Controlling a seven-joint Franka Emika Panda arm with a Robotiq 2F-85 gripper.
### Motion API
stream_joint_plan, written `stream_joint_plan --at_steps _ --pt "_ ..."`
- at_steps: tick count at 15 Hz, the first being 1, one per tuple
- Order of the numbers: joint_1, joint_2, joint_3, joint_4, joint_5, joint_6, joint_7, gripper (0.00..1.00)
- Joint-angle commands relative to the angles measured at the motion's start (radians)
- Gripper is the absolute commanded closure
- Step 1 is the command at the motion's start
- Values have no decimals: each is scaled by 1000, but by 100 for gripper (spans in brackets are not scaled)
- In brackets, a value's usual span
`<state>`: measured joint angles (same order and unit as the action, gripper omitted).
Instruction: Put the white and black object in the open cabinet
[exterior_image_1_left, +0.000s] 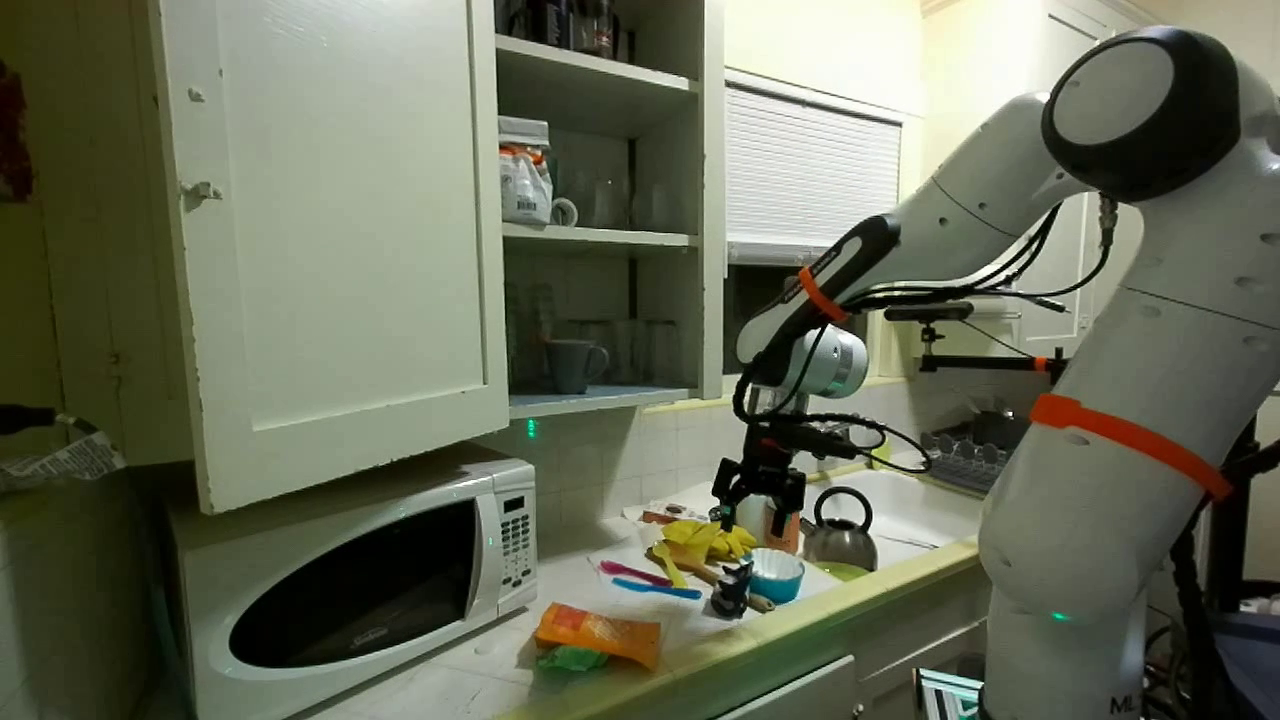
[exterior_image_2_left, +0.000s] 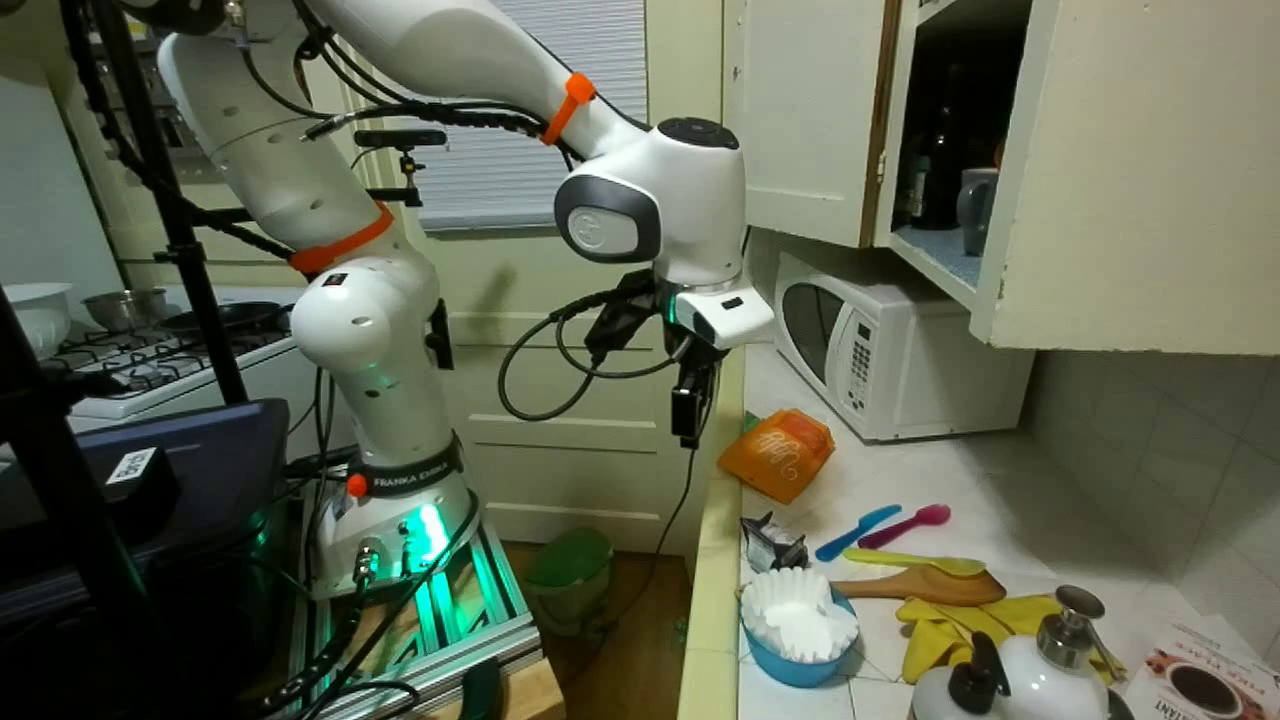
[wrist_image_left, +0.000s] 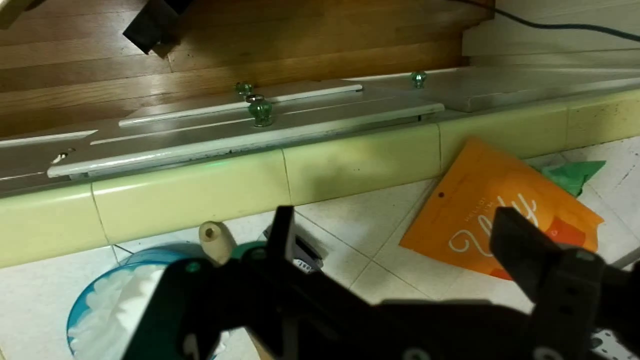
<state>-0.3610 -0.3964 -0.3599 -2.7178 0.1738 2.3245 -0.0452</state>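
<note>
Low in an exterior view you have one white and black object (exterior_image_1_left: 731, 594), one microwave (exterior_image_1_left: 360, 590) and one kettle (exterior_image_1_left: 840, 547); at upper centre, one open cabinet (exterior_image_1_left: 712, 220) with three shelf boards (exterior_image_1_left: 600, 237). At lower right of an exterior view you count three coloured utensils (exterior_image_2_left: 905, 527), one wooden utensil (exterior_image_2_left: 955, 585), one blue bowl (exterior_image_2_left: 795, 672) and two pump bottles (exterior_image_2_left: 1040, 685). Your wrist view shows three green knobs (wrist_image_left: 260, 112) near the top, one orange pouch (wrist_image_left: 480, 215) at right.

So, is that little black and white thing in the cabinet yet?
No, the black and white object rests on the counter, beside the blue container.
</note>
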Motion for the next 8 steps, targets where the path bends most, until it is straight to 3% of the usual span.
stream_joint_plan --at_steps 1,2,8 --pt "2 -2 3 3 -1 -2 1 0" --pt "3 -3 6 4 -1 -2 1 0" --pt "-70 166 -21 10 12 314 181 0"
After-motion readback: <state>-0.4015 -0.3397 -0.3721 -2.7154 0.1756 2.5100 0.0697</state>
